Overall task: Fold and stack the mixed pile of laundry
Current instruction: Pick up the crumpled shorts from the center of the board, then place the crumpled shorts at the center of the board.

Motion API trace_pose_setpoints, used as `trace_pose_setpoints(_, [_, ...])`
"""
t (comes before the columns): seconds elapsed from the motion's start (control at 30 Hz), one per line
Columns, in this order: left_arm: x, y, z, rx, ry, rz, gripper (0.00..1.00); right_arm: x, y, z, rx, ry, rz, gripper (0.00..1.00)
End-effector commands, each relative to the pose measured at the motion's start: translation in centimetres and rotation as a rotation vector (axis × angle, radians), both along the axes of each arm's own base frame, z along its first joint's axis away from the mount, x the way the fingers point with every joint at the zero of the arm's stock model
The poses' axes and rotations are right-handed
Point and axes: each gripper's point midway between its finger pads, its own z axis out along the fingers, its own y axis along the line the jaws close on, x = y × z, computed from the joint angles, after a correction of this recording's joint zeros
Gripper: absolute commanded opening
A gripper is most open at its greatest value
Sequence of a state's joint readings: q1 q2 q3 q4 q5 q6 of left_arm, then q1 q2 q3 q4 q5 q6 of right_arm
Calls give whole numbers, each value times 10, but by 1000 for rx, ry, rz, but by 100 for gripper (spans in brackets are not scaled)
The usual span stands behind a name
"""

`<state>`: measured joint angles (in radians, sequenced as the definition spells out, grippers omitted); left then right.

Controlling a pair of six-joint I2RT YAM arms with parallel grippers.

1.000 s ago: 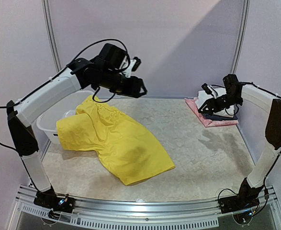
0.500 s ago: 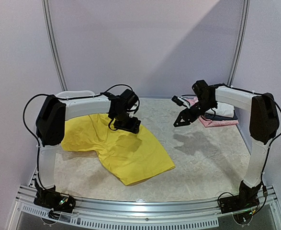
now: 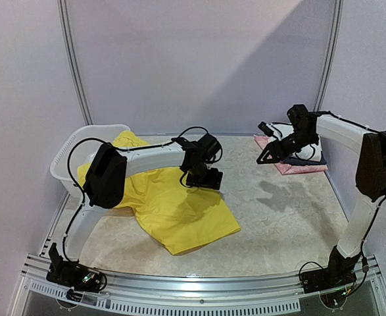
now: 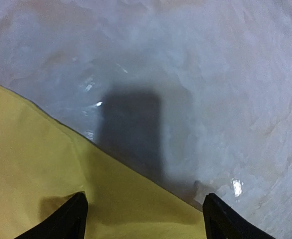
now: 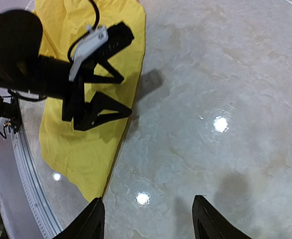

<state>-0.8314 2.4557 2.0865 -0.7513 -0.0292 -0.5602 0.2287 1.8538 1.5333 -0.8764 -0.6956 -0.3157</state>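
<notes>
Shorts: yellow soft cloth, rumpled | left tool spread, empty | right tool spread, empty

From above, my left arm lies across the bright yellow cloth shorts and hides their middle. The shorts cover part of the white plastic basket. The folded stack on pink cloth is too small for me to sort out. In the left wrist view only the black fingertips show, and the shorts run off the left and bottom edges.
</notes>
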Motion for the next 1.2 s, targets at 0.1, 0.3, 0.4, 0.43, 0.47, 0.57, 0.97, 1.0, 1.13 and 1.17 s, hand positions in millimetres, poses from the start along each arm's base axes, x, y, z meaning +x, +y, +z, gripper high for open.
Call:
trace_pose_setpoints(0.1, [-31, 14, -27, 204, 60, 5, 61, -3, -48, 32, 53, -23, -115, 61])
trace_pose_setpoints(0.3, [-40, -18, -1, 122, 15, -108, 0, -12, -58, 38, 77, -31, -129, 61])
trace_pose_setpoints(0.4, [-52, -71, 57, -29, -71, -277, 0, -12, -66, 47, 106, -42, -155, 61])
trace_pose_setpoints(0.43, [-61, -90, 82, -99, -97, -348, 0, -11, -70, 51, 113, -47, -165, 61])
trace_pose_setpoints(0.47, [-73, -110, 110, -177, -129, -416, 0, -11, -73, 52, 115, -50, -173, 61])
trace_pose_setpoints(0.57, [-116, -151, 191, -400, -202, -573, 0, -14, -76, 56, 105, -72, -174, 61])
trace_pose_setpoints(0.97, [-210, -165, 156, -395, -4, -800, 18, -31, -92, 57, 50, -112, -157, 61])
trace_pose_setpoints(1.0, [-204, -162, 154, -367, -32, -789, 26, -32, -93, 56, 41, -114, -153, 61])
trace_pose_setpoints(1.13, [-185, -138, 183, -297, -188, -719, 54, -44, -96, 50, -8, -116, -96, 61])
trace_pose_setpoints(1.17, [-181, -128, 185, -279, -217, -693, 60, -48, -98, 46, -30, -111, -79, 61])
